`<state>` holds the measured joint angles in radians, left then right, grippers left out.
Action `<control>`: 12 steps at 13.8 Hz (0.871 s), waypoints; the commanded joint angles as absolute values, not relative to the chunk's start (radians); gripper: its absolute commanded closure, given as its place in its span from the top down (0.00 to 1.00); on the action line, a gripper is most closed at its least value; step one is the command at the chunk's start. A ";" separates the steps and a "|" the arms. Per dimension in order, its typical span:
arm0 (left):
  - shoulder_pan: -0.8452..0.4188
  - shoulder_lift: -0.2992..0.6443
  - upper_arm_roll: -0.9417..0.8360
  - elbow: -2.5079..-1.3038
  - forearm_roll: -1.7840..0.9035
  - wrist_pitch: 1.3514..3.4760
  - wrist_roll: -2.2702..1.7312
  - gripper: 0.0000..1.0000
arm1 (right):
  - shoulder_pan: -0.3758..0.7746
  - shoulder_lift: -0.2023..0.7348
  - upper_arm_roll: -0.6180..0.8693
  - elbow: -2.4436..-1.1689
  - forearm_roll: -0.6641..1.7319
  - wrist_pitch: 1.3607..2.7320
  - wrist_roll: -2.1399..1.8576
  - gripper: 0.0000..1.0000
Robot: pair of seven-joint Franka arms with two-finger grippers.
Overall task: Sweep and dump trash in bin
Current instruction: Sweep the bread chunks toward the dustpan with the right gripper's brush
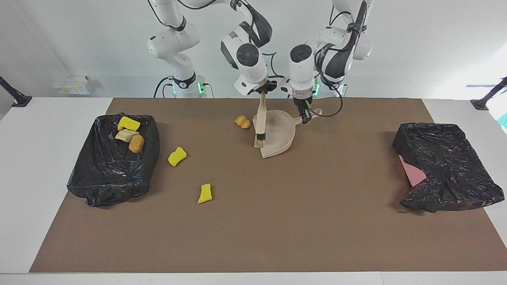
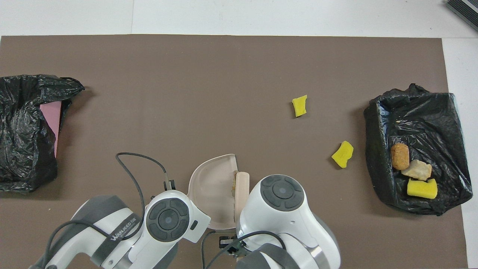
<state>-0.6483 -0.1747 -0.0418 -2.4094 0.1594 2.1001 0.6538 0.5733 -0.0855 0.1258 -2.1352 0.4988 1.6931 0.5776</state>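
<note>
My right gripper (image 1: 263, 88) is shut on the handle of a beige brush (image 1: 260, 122), which stands upright with its bristles at the lip of the beige dustpan (image 1: 279, 134). My left gripper (image 1: 305, 116) is shut on the dustpan's handle. A small tan scrap (image 1: 258, 145) sits under the bristles at the pan's lip. A bread-like lump (image 1: 242, 121) lies beside the brush, toward the right arm's end. Two yellow chunks (image 1: 177, 156) (image 1: 205, 193) lie on the mat, farther from the robots. The black-lined bin (image 1: 115, 186) holds a yellow chunk (image 1: 128, 123) and two tan lumps (image 1: 136, 143).
A second black-bagged bin (image 1: 447, 166), with a pink side showing, stands at the left arm's end of the table. In the overhead view both arms cover their grippers; the dustpan (image 2: 214, 186), brush (image 2: 241, 185) and trash bin (image 2: 429, 112) show.
</note>
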 commanded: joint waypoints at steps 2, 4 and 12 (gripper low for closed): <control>-0.663 -0.179 -0.029 -2.425 0.149 2.126 0.655 0.00 | 0.531 -0.158 0.130 -2.195 0.421 1.588 0.468 0.00; -0.667 -0.178 -0.029 -2.425 0.149 2.138 0.660 0.00 | 0.493 -0.199 0.130 -2.264 0.387 1.563 0.414 0.00; -0.696 -0.199 -0.029 -2.456 0.149 2.135 0.784 0.00 | 0.428 -0.360 0.132 -2.494 0.344 1.581 0.391 0.00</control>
